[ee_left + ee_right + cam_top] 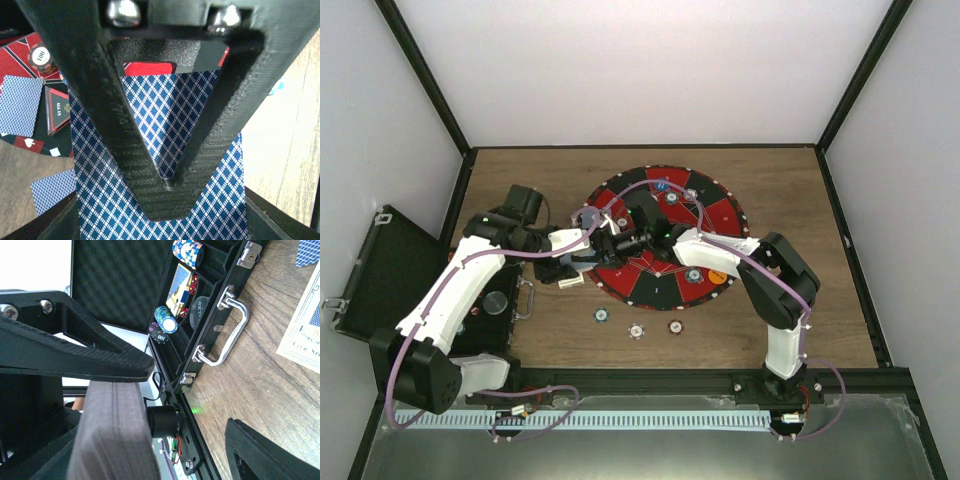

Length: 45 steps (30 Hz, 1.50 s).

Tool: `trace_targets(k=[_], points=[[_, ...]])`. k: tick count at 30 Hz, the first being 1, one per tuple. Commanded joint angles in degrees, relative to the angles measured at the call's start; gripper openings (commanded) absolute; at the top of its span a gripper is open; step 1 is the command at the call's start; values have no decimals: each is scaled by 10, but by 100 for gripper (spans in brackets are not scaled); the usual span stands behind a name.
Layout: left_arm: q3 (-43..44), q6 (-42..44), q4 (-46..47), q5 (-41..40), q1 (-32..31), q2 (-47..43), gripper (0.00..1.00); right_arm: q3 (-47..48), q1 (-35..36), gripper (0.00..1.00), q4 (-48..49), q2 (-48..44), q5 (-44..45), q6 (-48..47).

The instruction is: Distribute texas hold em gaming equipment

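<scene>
Wood-grain table (pixel 800 200) inside a white-walled booth, round red-and-black felt poker mat (pixel 720 215) at centre, open black carry case (pixel 390 270) at the left edge. Both arms meet over the mat's left side. Left gripper (pixel 167 186) is clenched on a deck of blue-diamond-backed playing cards (pixel 100 210), held flat above the mat's edge. Right gripper (pixel 190 397) is released, jaws wide, one finger lying along the deck's grey side and the other well apart. Step looks like peeling the top card off to deal it. I'd close the right fingers on one card only, near a corner, and slide it off sideways while the left holds firm. Too deep a bite likely drags several. Deck reads as a thin-leaved, tidy, probably slippery stack. Single face-down cards (pixel 20 105) lie below, one on the mat, one on the wood just beside it. Three small striped-edge poker chips (pixel 636 330) sit on the table near the mat. Orange round marker disc (pixel 717 277) is on the mat's near-right rim.
</scene>
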Motion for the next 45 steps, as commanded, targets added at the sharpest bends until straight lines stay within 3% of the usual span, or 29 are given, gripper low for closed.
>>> trace_targets(k=[1,23,36,45], points=[[19,3,8,21,-3,2,4,25,0,69,-10,10,-9,-2],[25,0,7,23,-4,-1,4,-29,-52,45,-66,-47,11,-42],[16,-1,13,18,-3,1,4,-30,-62,15,-111,-93,45,-61],[11,0,14,13,-4,2,4,-31,-77,1,-134,-115,54,-74]])
